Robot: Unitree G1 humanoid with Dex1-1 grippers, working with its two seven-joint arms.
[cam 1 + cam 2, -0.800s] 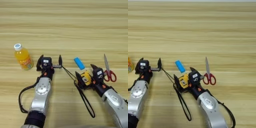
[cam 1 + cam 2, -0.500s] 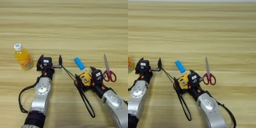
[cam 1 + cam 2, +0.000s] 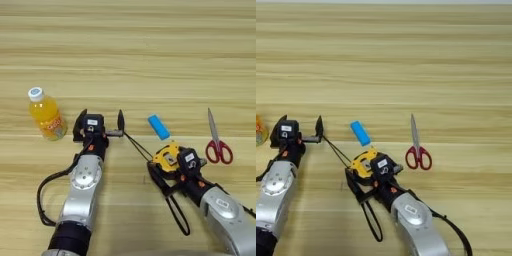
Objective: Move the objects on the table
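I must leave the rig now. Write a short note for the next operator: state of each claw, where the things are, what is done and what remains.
Left claw: open, holding nothing, just right of the orange juice bottle, which stands upright.
Right claw: at the yellow tape measure; whether it grips cannot be told. The black strap trails toward the robot.
Light-blue block lies flat between the claws; red-handled scissors lie right of the tape measure.
Thin black stick runs from left claw to tape measure.
Done: nothing visibly placed. Left: all objects on the table.
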